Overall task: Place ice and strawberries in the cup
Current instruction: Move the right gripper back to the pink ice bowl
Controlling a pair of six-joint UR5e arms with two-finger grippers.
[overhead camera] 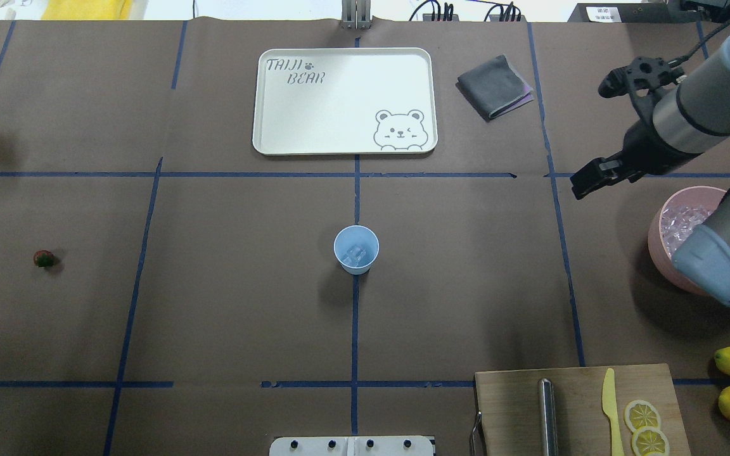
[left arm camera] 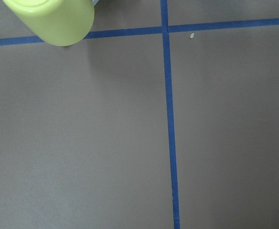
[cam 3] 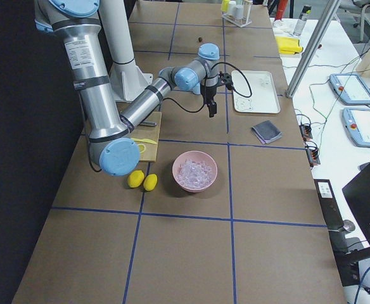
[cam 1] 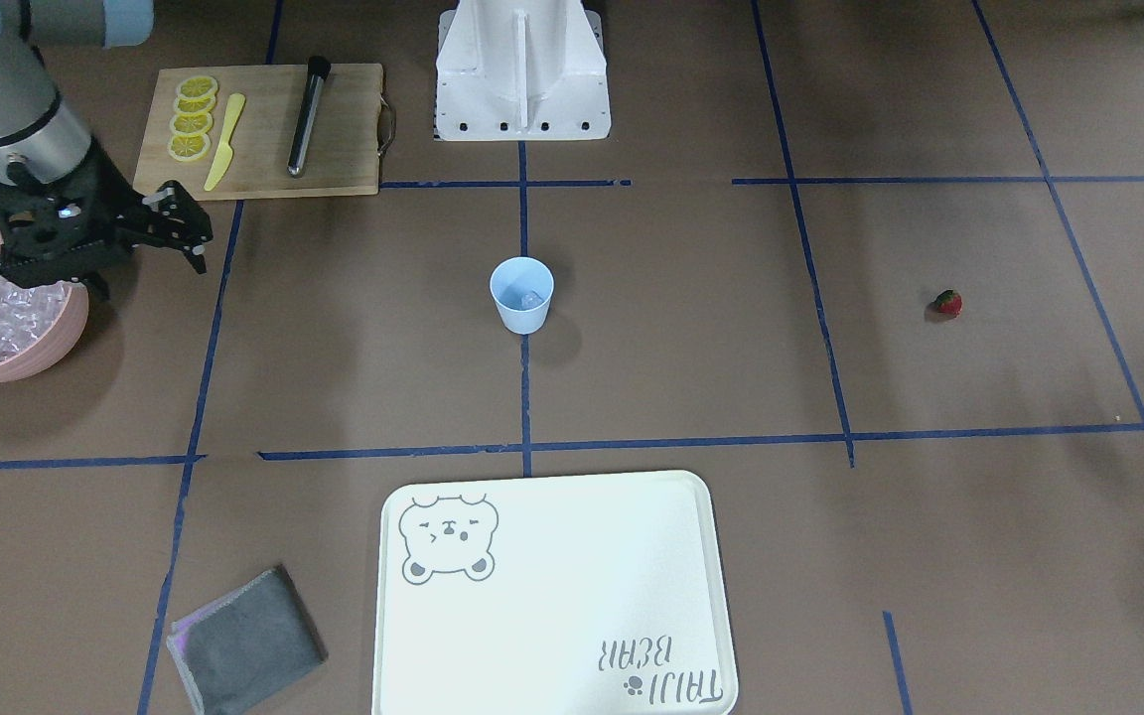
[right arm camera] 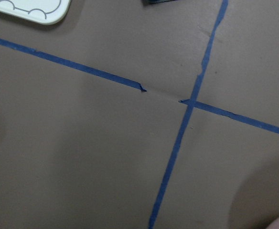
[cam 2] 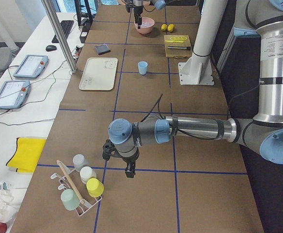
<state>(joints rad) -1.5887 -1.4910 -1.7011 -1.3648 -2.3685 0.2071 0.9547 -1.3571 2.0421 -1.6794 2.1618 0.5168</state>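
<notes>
Overhead exterior: right gripper (overhead camera: 587, 182), grip state unreadable, near the bowl (overhead camera: 655, 244), should likely pinch one ice (overhead camera: 685, 221) cube squarely.

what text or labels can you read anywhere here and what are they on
"TAIJI BEAR", with a paw print: on the cream rectangular plastic tray, near its bear-face drawing.
White sticker on the grey left arm: too small to read.
White label beyond the table's far edge: blurred, unreadable.
</notes>
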